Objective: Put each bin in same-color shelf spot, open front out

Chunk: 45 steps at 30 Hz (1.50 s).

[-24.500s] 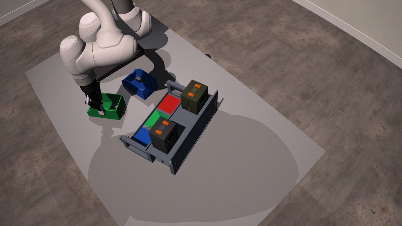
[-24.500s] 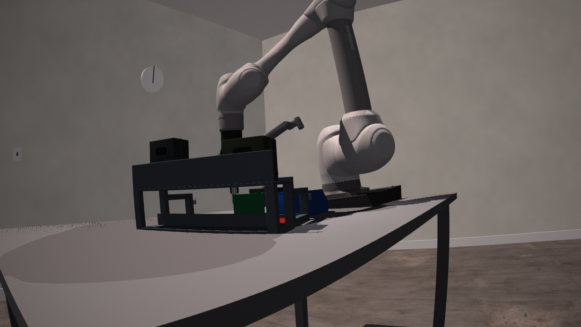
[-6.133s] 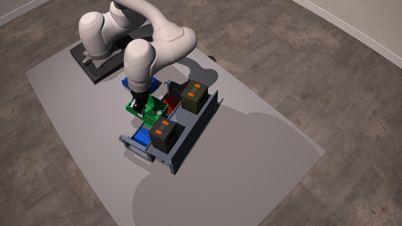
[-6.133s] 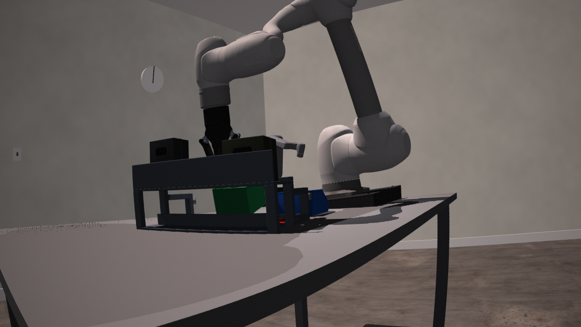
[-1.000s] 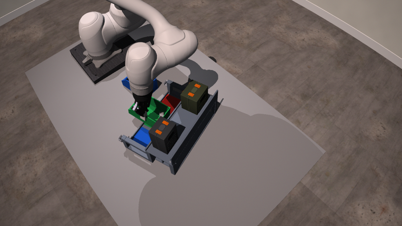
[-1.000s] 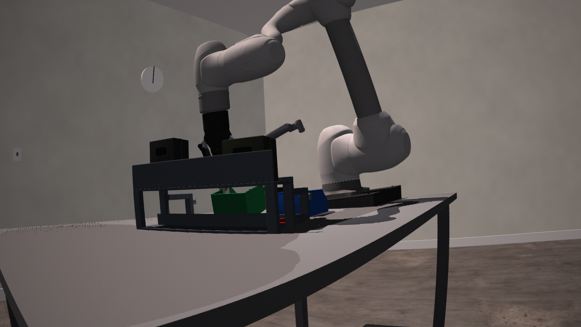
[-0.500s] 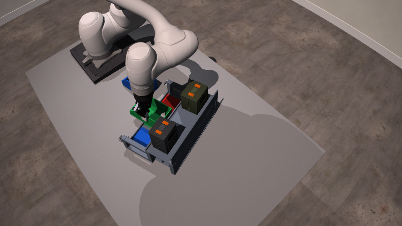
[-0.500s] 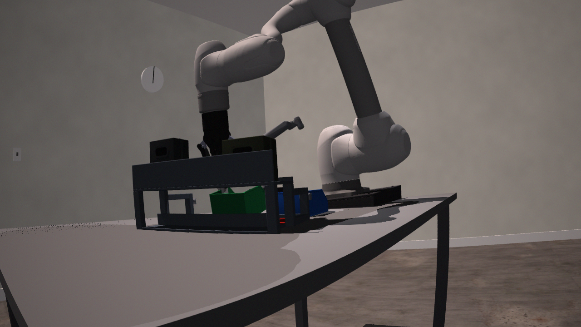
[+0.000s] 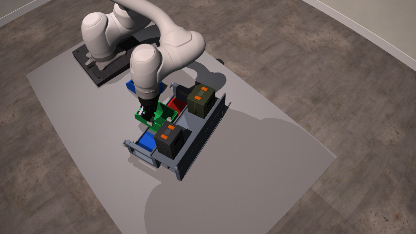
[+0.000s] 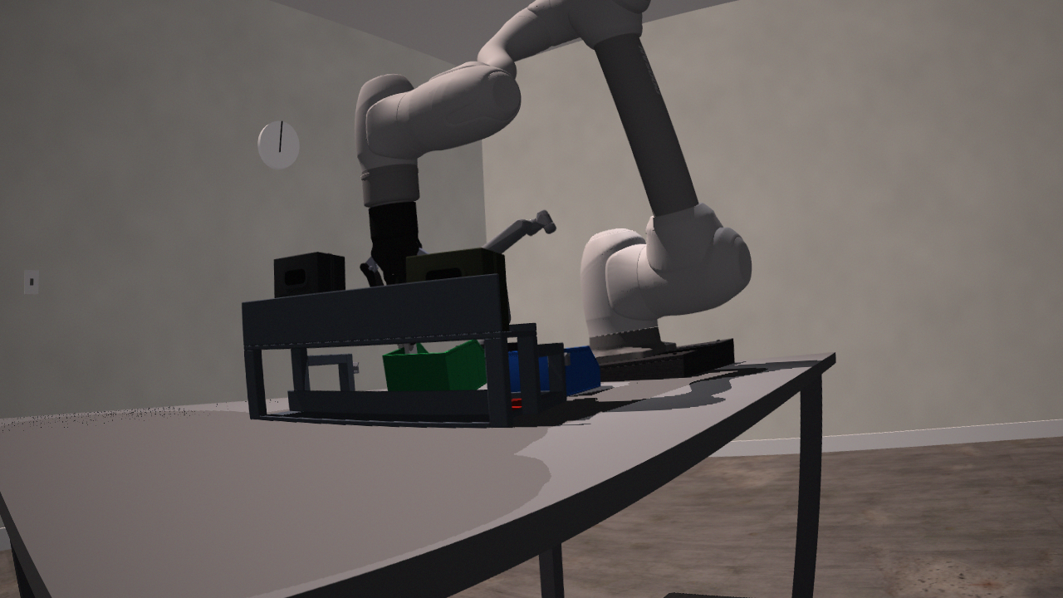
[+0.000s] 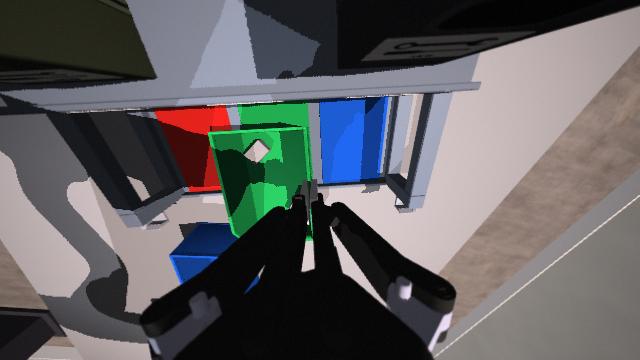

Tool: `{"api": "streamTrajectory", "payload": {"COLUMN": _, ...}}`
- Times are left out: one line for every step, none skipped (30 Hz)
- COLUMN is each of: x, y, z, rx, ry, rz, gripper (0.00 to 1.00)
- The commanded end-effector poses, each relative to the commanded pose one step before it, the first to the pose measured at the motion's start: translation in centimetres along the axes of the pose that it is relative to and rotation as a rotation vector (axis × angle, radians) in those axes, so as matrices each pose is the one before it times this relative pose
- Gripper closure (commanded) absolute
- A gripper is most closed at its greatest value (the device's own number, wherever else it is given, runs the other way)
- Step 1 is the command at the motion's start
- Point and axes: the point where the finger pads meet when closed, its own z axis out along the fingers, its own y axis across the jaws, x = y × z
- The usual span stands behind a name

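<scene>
Wrist view: gripper (image 9: 151, 122) (image 10: 407, 348) (image 11: 310, 189) jaws clamped on green bin's (image 9: 160, 115) (image 10: 416, 371) (image 11: 270, 196) right wall, mid-frame; blue bin (image 9: 130, 86) (image 10: 583, 370) (image 11: 202, 242) lower left.

1. Bins: two counted, one green bin (image 9: 160, 119) (image 10: 416, 373) (image 11: 267, 197) and one blue bin (image 9: 130, 86) (image 10: 583, 370) (image 11: 200, 240).
2. Colored shelf marks: three, being one red mark (image 9: 175, 105) (image 11: 192, 135), one green mark (image 11: 280, 114) and one blue mark (image 9: 147, 141) (image 11: 345, 140).
3. Loose parts: one pale part (image 9: 169, 118) (image 11: 257, 151) visible in the green bin; the blue bin's contents are hidden.
4. Cases: two, one olive case (image 9: 201, 100) (image 10: 460, 263) (image 11: 70, 40) and one dark gray case (image 9: 168, 139) (image 10: 308, 275) (image 11: 390, 25).
5. Shelf units: one shelf unit (image 9: 200, 136) (image 10: 371, 312) (image 11: 250, 92).
6. Arms: one robot arm (image 9: 180, 40) (image 10: 446, 111), with one pincer (image 9: 151, 122) (image 10: 407, 347) (image 11: 310, 189).
7. Base plates: one black base plate (image 9: 100, 81) (image 10: 713, 353) (image 11: 25, 330).
8. Tables: one tabletop (image 9: 232, 174) (image 10: 297, 483) (image 11: 425, 220).
9. Wall fittings: one clock (image 10: 271, 152), one switch plate (image 10: 30, 282).
</scene>
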Motion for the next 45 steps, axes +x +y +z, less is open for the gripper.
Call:
{"api": "streamTrajectory", "payload": {"x": 0.0, "y": -0.003, "z": -0.012, "rx": 0.0001, "ry": 0.00018, "rz": -0.00004, "gripper": 0.9}}
{"api": "streamTrajectory", "payload": {"x": 0.0, "y": 0.0, "z": 0.0, "rx": 0.0, "ry": 0.0, "rz": 0.0, "gripper": 0.9}}
{"api": "streamTrajectory", "payload": {"x": 0.0, "y": 0.0, "z": 0.0, "rx": 0.0, "ry": 0.0, "rz": 0.0, "gripper": 0.9}}
{"api": "streamTrajectory", "payload": {"x": 0.0, "y": 0.0, "z": 0.0, "rx": 0.0, "ry": 0.0, "rz": 0.0, "gripper": 0.9}}
{"api": "streamTrajectory", "payload": {"x": 0.0, "y": 0.0, "z": 0.0, "rx": 0.0, "ry": 0.0, "rz": 0.0, "gripper": 0.9}}
{"api": "streamTrajectory", "payload": {"x": 0.0, "y": 0.0, "z": 0.0, "rx": 0.0, "ry": 0.0, "rz": 0.0, "gripper": 0.9}}
{"api": "streamTrajectory", "payload": {"x": 0.0, "y": 0.0, "z": 0.0, "rx": 0.0, "ry": 0.0, "rz": 0.0, "gripper": 0.9}}
{"api": "streamTrajectory", "payload": {"x": 0.0, "y": 0.0, "z": 0.0, "rx": 0.0, "ry": 0.0, "rz": 0.0, "gripper": 0.9}}
{"api": "streamTrajectory", "payload": {"x": 0.0, "y": 0.0, "z": 0.0, "rx": 0.0, "ry": 0.0, "rz": 0.0, "gripper": 0.9}}
{"api": "streamTrajectory", "payload": {"x": 0.0, "y": 0.0, "z": 0.0, "rx": 0.0, "ry": 0.0, "rz": 0.0, "gripper": 0.9}}
{"api": "streamTrajectory", "payload": {"x": 0.0, "y": 0.0, "z": 0.0, "rx": 0.0, "ry": 0.0, "rz": 0.0, "gripper": 0.9}}
{"api": "streamTrajectory", "payload": {"x": 0.0, "y": 0.0, "z": 0.0, "rx": 0.0, "ry": 0.0, "rz": 0.0, "gripper": 0.9}}
{"api": "streamTrajectory", "payload": {"x": 0.001, "y": 0.0, "z": 0.0, "rx": 0.0, "ry": 0.00001, "rz": 0.0, "gripper": 0.9}}
{"api": "streamTrajectory", "payload": {"x": 0.002, "y": 0.0, "z": 0.0, "rx": 0.0, "ry": 0.00003, "rz": 0.0, "gripper": 0.9}}
{"api": "streamTrajectory", "payload": {"x": 0.003, "y": 0.0, "z": 0.0, "rx": 0.0, "ry": 0.00005, "rz": 0.0, "gripper": 0.9}}
{"api": "streamTrajectory", "payload": {"x": 0.005, "y": 0.0, "z": 0.0, "rx": 0.0, "ry": 0.00008, "rz": 0.0, "gripper": 0.9}}
{"api": "streamTrajectory", "payload": {"x": 0.008, "y": 0.0, "z": 0.0, "rx": 0.0, "ry": 0.00011, "rz": 0.0, "gripper": 0.9}}
{"api": "streamTrajectory", "payload": {"x": 0.0, "y": 0.0, "z": 0.0, "rx": 0.0, "ry": 0.0, "rz": 0.0, "gripper": 0.9}}
{"api": "streamTrajectory", "payload": {"x": 0.0, "y": 0.0, "z": 0.0, "rx": 0.0, "ry": 0.0, "rz": 0.0, "gripper": 0.9}}
{"api": "streamTrajectory", "payload": {"x": 0.01, "y": 0.0, "z": -0.001, "rx": 0.0, "ry": 0.00015, "rz": 0.0, "gripper": 0.9}}
{"api": "streamTrajectory", "payload": {"x": 0.013, "y": 0.0, "z": -0.001, "rx": 0.0, "ry": 0.00019, "rz": 0.0, "gripper": 0.9}}
{"api": "streamTrajectory", "payload": {"x": 0.016, "y": 0.0, "z": -0.001, "rx": 0.0, "ry": 0.00023, "rz": 0.0, "gripper": 0.9}}
{"api": "streamTrajectory", "payload": {"x": 0.019, "y": 0.0, "z": -0.001, "rx": 0.0, "ry": 0.00028, "rz": 0.0, "gripper": 0.9}}
{"api": "streamTrajectory", "payload": {"x": 0.022, "y": 0.0, "z": -0.001, "rx": 0.0, "ry": 0.00032, "rz": 0.0, "gripper": 0.9}}
{"api": "streamTrajectory", "payload": {"x": 0.026, "y": 0.0, "z": -0.001, "rx": 0.0, "ry": 0.00037, "rz": 0.0, "gripper": 0.9}}
{"api": "streamTrajectory", "payload": {"x": 0.029, "y": 0.0, "z": -0.001, "rx": 0.0, "ry": 0.00042, "rz": 0.0, "gripper": 0.9}}
{"api": "streamTrajectory", "payload": {"x": 0.032, "y": 0.0, "z": -0.002, "rx": 0.0, "ry": 0.00047, "rz": 0.0, "gripper": 0.9}}
{"api": "streamTrajectory", "payload": {"x": 0.036, "y": 0.0, "z": -0.002, "rx": 0.0, "ry": 0.00051, "rz": 0.0, "gripper": 0.9}}
{"api": "streamTrajectory", "payload": {"x": 0.039, "y": 0.0, "z": -0.002, "rx": 0.0, "ry": 0.00056, "rz": 0.0, "gripper": 0.9}}
{"api": "streamTrajectory", "payload": {"x": 0.042, "y": 0.0, "z": -0.002, "rx": 0.0, "ry": 0.00061, "rz": 0.0, "gripper": 0.9}}
{"api": "streamTrajectory", "payload": {"x": 0.045, "y": 0.0, "z": -0.002, "rx": 0.0, "ry": 0.00065, "rz": 0.0, "gripper": 0.9}}
{"api": "streamTrajectory", "payload": {"x": 0.048, "y": 0.0, "z": -0.002, "rx": 0.0, "ry": 0.00069, "rz": 0.0, "gripper": 0.9}}
{"api": "streamTrajectory", "payload": {"x": 0.05, "y": 0.0, "z": -0.002, "rx": 0.0, "ry": 0.00072, "rz": 0.0, "gripper": 0.9}}
{"api": "streamTrajectory", "payload": {"x": 0.053, "y": 0.0, "z": -0.002, "rx": 0.0, "ry": 0.00076, "rz": 0.0, "gripper": 0.9}}
{"api": "streamTrajectory", "payload": {"x": 0.0, "y": 0.0, "z": 0.0, "rx": 0.0, "ry": 0.0, "rz": 0.0, "gripper": 0.9}}
{"api": "streamTrajectory", "payload": {"x": 0.0, "y": 0.0, "z": 0.0, "rx": 0.0, "ry": 0.0, "rz": 0.0, "gripper": 0.9}}
{"api": "streamTrajectory", "payload": {"x": 0.055, "y": 0.0, "z": -0.002, "rx": 0.0, "ry": 0.00078, "rz": 0.0, "gripper": 0.9}}
{"api": "streamTrajectory", "payload": {"x": 0.056, "y": 0.0, "z": -0.002, "rx": 0.0, "ry": 0.00081, "rz": 0.0, "gripper": 0.9}}
{"api": "streamTrajectory", "payload": {"x": 0.058, "y": 0.0, "z": -0.002, "rx": 0.0, "ry": 0.00083, "rz": 0.0, "gripper": 0.9}}
{"api": "streamTrajectory", "payload": {"x": 0.059, "y": 0.0, "z": -0.002, "rx": 0.0, "ry": 0.00085, "rz": 0.0, "gripper": 0.9}}
{"api": "streamTrajectory", "payload": {"x": 0.06, "y": 0.0, "z": -0.002, "rx": 0.0, "ry": 0.00087, "rz": 0.0, "gripper": 0.9}}
{"api": "streamTrajectory", "payload": {"x": 0.061, "y": 0.0, "z": -0.002, "rx": 0.0, "ry": 0.00088, "rz": 0.0, "gripper": 0.9}}
{"api": "streamTrajectory", "payload": {"x": 0.062, "y": 0.0, "z": -0.002, "rx": 0.0, "ry": 0.00089, "rz": 0.0, "gripper": 0.9}}
{"api": "streamTrajectory", "payload": {"x": 0.062, "y": 0.0, "z": -0.002, "rx": 0.0, "ry": 0.00089, "rz": 0.0, "gripper": 0.9}}
{"api": "streamTrajectory", "payload": {"x": 0.061, "y": 0.0, "z": -0.002, "rx": 0.0, "ry": 0.00088, "rz": 0.0, "gripper": 0.9}}
